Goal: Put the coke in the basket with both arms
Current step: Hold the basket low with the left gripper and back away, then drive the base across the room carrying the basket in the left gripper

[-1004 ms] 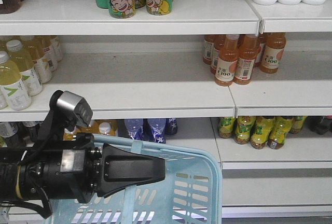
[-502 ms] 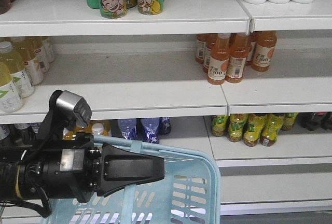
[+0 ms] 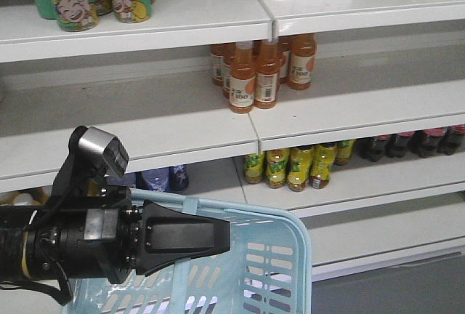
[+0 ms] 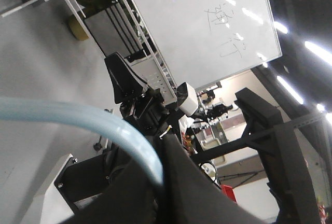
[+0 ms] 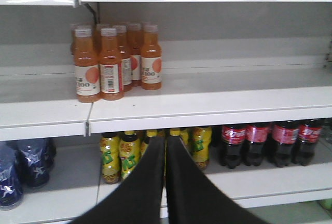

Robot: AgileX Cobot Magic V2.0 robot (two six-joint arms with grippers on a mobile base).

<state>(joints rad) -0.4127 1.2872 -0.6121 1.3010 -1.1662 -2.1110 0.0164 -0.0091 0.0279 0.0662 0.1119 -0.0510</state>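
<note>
Orange plastic juice bottles (image 5: 111, 63) near white shelf's (image 5: 218, 105) front edge; dark red-labelled plastic cola bottles (image 5: 259, 143) on lower shelf (image 5: 275, 182), right end.

One blue basket (image 3: 294, 230), one left claw (image 3: 229, 238), one right claw (image 5: 166, 141), four red-labelled cola bottles (image 5: 257, 143).

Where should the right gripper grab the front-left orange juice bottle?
Probably the narrow neck below the cap of the orange juice bottle, approached straight from the front. It stands upright with its body against the neighbour bottle; only the necks leave finger room.
</note>
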